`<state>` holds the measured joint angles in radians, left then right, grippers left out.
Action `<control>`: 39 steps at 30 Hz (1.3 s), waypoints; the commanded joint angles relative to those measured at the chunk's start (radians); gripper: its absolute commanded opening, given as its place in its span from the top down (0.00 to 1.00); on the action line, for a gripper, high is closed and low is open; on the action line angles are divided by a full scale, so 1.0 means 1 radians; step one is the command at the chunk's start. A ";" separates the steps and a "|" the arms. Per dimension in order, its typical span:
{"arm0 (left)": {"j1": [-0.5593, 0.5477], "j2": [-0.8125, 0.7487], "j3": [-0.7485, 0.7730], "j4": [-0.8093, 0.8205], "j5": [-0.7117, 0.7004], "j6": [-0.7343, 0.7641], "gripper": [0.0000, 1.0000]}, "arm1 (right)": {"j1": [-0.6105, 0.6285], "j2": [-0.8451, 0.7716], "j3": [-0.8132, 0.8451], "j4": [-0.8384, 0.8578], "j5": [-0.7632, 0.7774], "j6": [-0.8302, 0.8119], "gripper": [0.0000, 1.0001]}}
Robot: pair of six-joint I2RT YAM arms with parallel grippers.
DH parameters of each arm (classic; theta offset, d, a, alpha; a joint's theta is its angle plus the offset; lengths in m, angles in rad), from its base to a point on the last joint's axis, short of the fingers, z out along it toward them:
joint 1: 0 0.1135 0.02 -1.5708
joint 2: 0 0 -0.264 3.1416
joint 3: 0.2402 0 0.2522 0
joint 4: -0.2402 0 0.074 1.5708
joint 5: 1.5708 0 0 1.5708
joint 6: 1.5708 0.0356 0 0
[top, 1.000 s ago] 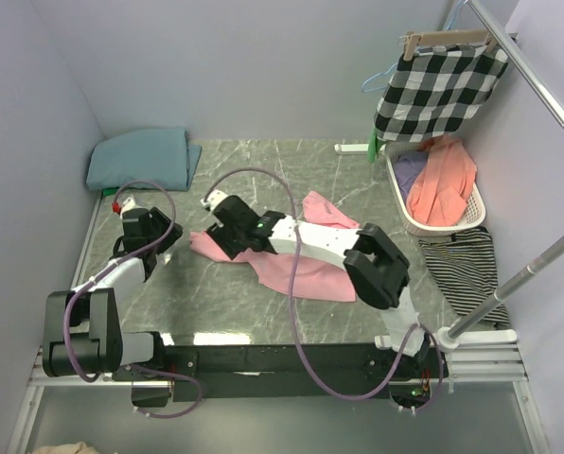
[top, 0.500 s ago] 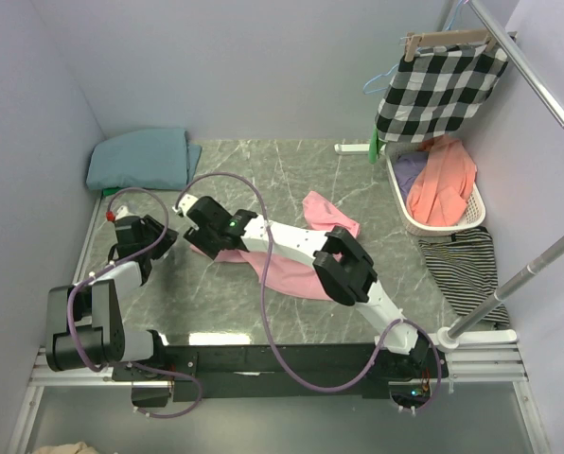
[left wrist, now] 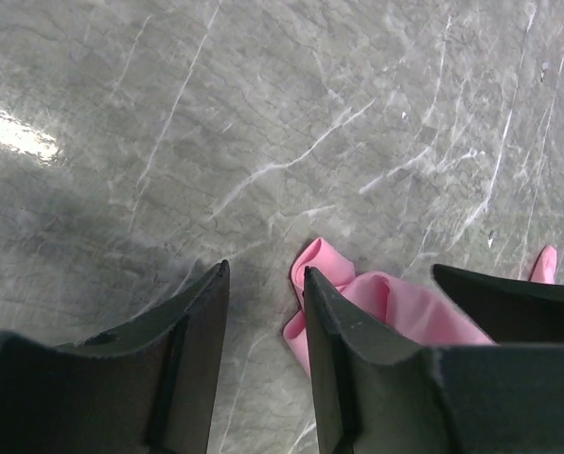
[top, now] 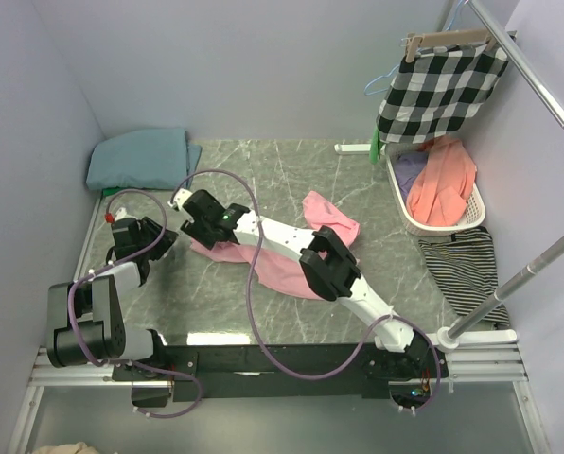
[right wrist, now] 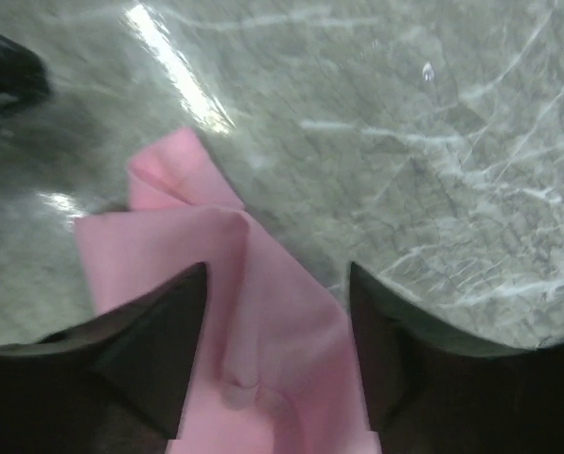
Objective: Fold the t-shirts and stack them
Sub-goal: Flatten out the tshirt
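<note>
The step looks to be taking the left end of the pink shirt (top: 280, 274) to spread it flat on the table (top: 263, 170) before folding. It would go best by pinching a single layer at the corner, not the bunched fold. The right gripper (right wrist: 274, 284) hangs wide open over that end, jaws either side of the cloth, perhaps brushing it, gripping nothing. The left gripper (left wrist: 263, 274), narrowly parted and empty, hovers just beside the corner. The teal shirt (top: 140, 159) lies folded at the table's far left corner

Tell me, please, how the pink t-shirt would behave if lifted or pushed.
Probably floppy: the pink t-shirt lies crumpled with soft folds, so a lifted corner would likely trail the rest. Likely light, being thin cloth. On the glossy table it may slide and bunch when pushed.
</note>
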<state>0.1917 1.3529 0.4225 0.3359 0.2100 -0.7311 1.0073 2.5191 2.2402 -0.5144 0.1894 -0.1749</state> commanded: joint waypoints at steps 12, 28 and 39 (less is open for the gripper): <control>0.008 0.025 0.001 0.068 0.060 -0.011 0.60 | -0.044 -0.133 -0.137 0.072 0.045 -0.008 1.00; 0.006 0.017 -0.022 0.120 0.115 -0.011 0.57 | 0.013 -0.735 -0.167 0.081 0.317 -0.090 1.00; 0.006 0.003 -0.027 0.112 0.098 -0.013 0.58 | 0.189 -0.645 0.145 0.118 0.429 -0.314 0.99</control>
<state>0.1932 1.3846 0.4015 0.4137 0.3019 -0.7422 1.1595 1.8462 2.3577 -0.4416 0.5331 -0.3668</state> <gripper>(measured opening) 0.419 0.010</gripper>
